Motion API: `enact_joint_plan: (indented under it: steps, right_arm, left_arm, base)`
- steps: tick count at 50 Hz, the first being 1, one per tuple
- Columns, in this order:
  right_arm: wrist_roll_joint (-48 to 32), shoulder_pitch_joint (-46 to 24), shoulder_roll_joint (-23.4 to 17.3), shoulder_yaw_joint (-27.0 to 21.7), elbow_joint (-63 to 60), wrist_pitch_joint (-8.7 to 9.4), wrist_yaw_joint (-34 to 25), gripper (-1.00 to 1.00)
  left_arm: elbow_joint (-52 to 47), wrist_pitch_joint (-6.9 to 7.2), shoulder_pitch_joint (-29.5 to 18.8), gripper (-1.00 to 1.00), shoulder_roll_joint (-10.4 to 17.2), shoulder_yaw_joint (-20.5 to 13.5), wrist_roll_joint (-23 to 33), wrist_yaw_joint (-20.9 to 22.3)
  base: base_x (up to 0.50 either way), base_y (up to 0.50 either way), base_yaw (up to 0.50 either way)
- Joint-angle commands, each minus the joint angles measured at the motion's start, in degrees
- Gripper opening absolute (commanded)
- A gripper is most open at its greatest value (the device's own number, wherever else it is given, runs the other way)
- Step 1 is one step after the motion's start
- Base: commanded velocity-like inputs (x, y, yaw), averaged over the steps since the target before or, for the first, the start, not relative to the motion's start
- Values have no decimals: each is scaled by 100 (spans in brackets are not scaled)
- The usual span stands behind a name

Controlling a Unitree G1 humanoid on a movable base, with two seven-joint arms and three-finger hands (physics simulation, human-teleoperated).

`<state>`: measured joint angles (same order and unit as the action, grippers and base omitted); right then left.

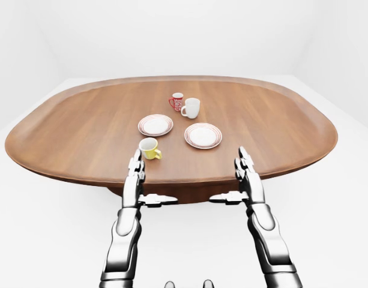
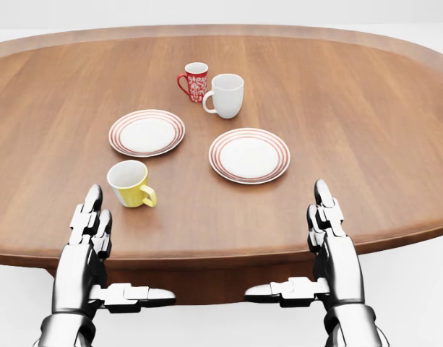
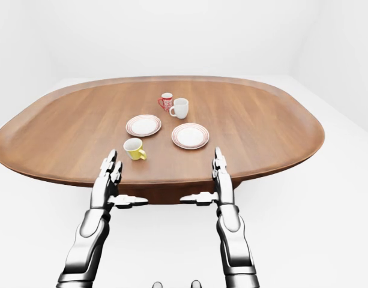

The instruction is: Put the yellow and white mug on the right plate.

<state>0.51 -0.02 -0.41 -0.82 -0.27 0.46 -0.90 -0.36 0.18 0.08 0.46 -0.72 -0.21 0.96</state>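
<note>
I see yellow and white mug point(image 2: 129, 183) upright on worktop point(image 2: 366, 130), bottom-left of right plate point(image 2: 249, 155), apart from it. My left hand point(image 2: 91, 231) and right hand point(image 2: 328, 231) both released, fingers straight, at worktop's near edge. Forearms cut off at head view's bottom.

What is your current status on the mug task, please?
Left hand and right hand open, empty, at table edge. Yellow and white mug upright, nearest left hand. Right plate bare. Path clear.
</note>
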Motion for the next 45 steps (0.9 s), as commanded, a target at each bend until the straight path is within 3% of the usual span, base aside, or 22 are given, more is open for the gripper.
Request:
enact_joint_plan:
  steps: [1, 5, 7, 9, 26, 33, 45]
  right_arm:
    - [97, 9, -66, -120, -158, 175, -167, 100]
    - [113, 40, -68, -128, -358, 315, -173, 100]
    - [103, 62, -67, -118, -561, 454, -167, 100]
    - [99, 77, -63, -115, -687, 454, -165, 100]
    - [193, 169, -88, -202, -2341, 454, -208, 100]
    - [374, 161, -78, -303, -2791, 454, -315, 100]
    - [374, 132, -107, -363, -2874, 454, -296, 100]
  left_arm:
    - [-183, 127, 32, 100, 67, -117, -38, 172]
    - [-383, 275, 69, 100, 63, -113, -56, 197]
    - [-591, 425, 105, 100, 63, -110, -70, 214]
    - [-740, 482, 126, 100, 63, -112, -85, 231]
    - [-2686, 482, 246, 100, 110, -242, -127, 367]
    - [-3014, 482, 186, 100, 133, -343, -137, 418]
    - [-2993, 482, 168, 100, 125, -356, -93, 443]
  base:
    - [0, 0, 0]
    - [0, 0, 0]
    - [0, 0, 0]
    - [0, 0, 0]
    - [0, 0, 0]
    - [0, 0, 0]
    - [48, 0, 0]
